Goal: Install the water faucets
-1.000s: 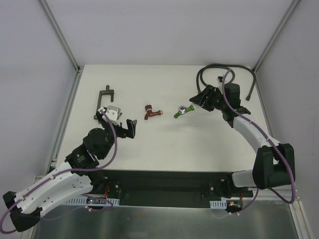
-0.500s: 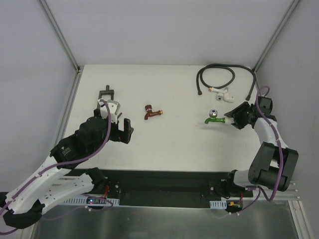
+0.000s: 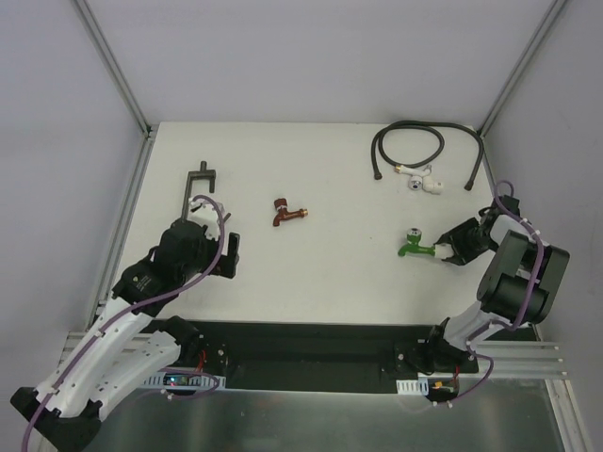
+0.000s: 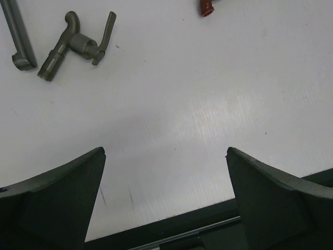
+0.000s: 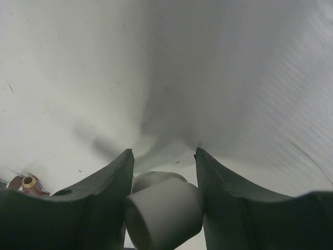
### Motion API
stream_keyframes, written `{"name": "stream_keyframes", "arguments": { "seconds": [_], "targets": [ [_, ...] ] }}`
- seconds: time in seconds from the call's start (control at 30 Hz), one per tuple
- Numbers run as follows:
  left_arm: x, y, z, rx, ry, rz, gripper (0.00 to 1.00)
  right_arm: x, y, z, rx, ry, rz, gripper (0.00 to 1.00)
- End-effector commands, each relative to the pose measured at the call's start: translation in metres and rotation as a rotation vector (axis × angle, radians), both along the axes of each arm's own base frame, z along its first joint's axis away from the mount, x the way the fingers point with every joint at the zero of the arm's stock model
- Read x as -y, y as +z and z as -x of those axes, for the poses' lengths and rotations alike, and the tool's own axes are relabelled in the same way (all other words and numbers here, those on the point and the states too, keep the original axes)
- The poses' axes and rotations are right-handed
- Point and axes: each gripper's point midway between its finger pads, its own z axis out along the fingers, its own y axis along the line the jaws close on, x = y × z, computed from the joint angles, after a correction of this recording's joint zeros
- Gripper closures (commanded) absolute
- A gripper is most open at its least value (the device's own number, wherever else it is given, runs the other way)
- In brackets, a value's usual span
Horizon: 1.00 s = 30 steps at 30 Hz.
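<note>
With the right gripper (image 3: 441,250) pinching the green faucet (image 3: 413,250) near the right edge of the table (image 3: 330,169), and the left gripper (image 4: 165,152) spread wide and empty, well apart from the red faucet (image 3: 287,213) lying mid-table, present the threaded end squarely to its fitting and turn only once the threads align.

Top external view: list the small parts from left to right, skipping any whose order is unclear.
Dark grey metal tap → dark red faucet → green faucet. The black hose and white elbow fitting overlap the green one, so they are left out.
</note>
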Motion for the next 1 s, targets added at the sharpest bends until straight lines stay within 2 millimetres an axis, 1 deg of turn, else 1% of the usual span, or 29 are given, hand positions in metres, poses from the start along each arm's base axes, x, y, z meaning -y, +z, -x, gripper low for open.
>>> {"name": "stream_keyframes", "arguments": {
  "seconds": [0.0, 0.03, 0.07, 0.13, 0.2, 0.23, 0.27, 0.3, 0.33, 0.37, 0.4, 0.47, 0.5, 0.57, 0.6, 0.67, 0.7, 0.77, 0.8, 0.9, 0.97],
  "targets": [
    [0.004, 0.009, -0.009, 0.033, 0.010, 0.123, 0.01, 0.011, 0.016, -0.019, 0.010, 0.059, 0.012, 0.73],
    [0.000, 0.009, -0.010, 0.040, 0.029, 0.121, 0.01, 0.014, 0.013, -0.019, -0.006, 0.060, 0.021, 0.71],
    [-0.002, 0.013, -0.010, 0.061, 0.037, 0.129, 0.01, 0.019, 0.015, -0.023, -0.006, 0.060, 0.041, 0.64],
    [-0.006, 0.016, -0.012, 0.084, 0.058, 0.135, 0.01, 0.028, 0.011, -0.019, -0.033, 0.052, 0.064, 0.59],
    [-0.012, 0.018, -0.013, 0.108, 0.080, 0.142, 0.01, 0.034, 0.014, -0.022, -0.012, 0.027, 0.061, 0.52],
    [-0.014, 0.020, -0.014, 0.118, 0.090, 0.143, 0.01, 0.034, 0.018, -0.023, 0.006, 0.017, 0.058, 0.45],
    [-0.015, 0.022, -0.014, 0.128, 0.097, 0.148, 0.01, 0.035, 0.021, -0.024, 0.016, 0.012, 0.064, 0.30],
    [-0.017, 0.023, -0.016, 0.132, 0.108, 0.149, 0.01, 0.037, 0.025, -0.025, 0.026, 0.006, 0.074, 0.24],
    [-0.023, 0.023, -0.018, 0.134, 0.135, 0.151, 0.01, 0.040, 0.035, -0.026, 0.052, -0.002, 0.101, 0.19],
    [-0.025, 0.024, -0.019, 0.133, 0.150, 0.159, 0.00, 0.041, 0.040, -0.027, 0.065, -0.015, 0.110, 0.07],
    [-0.027, 0.025, -0.020, 0.135, 0.165, 0.168, 0.01, 0.043, 0.051, -0.028, 0.096, -0.024, 0.135, 0.02],
    [-0.035, 0.028, -0.024, 0.142, 0.211, 0.197, 0.01, 0.047, 0.063, -0.027, 0.121, -0.051, 0.167, 0.04],
    [-0.038, 0.029, -0.025, 0.151, 0.228, 0.211, 0.01, 0.048, 0.076, -0.027, 0.162, -0.064, 0.193, 0.04],
    [-0.047, 0.032, -0.028, 0.168, 0.278, 0.210, 0.01, 0.051, 0.086, -0.023, 0.192, -0.099, 0.229, 0.04],
    [-0.051, 0.033, -0.029, 0.175, 0.299, 0.204, 0.01, 0.052, 0.102, -0.022, 0.243, -0.114, 0.259, 0.04],
    [-0.061, 0.035, -0.030, 0.192, 0.356, 0.197, 0.01, 0.054, 0.116, -0.020, 0.298, -0.142, 0.292, 0.04],
    [-0.062, 0.037, -0.030, 0.200, 0.362, 0.195, 0.01, 0.052, 0.134, -0.018, 0.359, -0.153, 0.316, 0.04],
    [-0.064, 0.041, -0.029, 0.220, 0.368, 0.198, 0.01, 0.050, 0.152, -0.016, 0.419, -0.159, 0.346, 0.04],
    [-0.067, 0.044, -0.030, 0.234, 0.383, 0.200, 0.01, 0.048, 0.169, -0.013, 0.474, -0.159, 0.367, 0.04],
    [-0.075, 0.056, -0.028, 0.289, 0.433, 0.219, 0.01, 0.042, 0.196, -0.009, 0.568, -0.147, 0.400, 0.04],
    [-0.079, 0.067, -0.027, 0.336, 0.458, 0.245, 0.01, 0.034, 0.208, -0.007, 0.606, -0.120, 0.422, 0.04]
  ]
}}
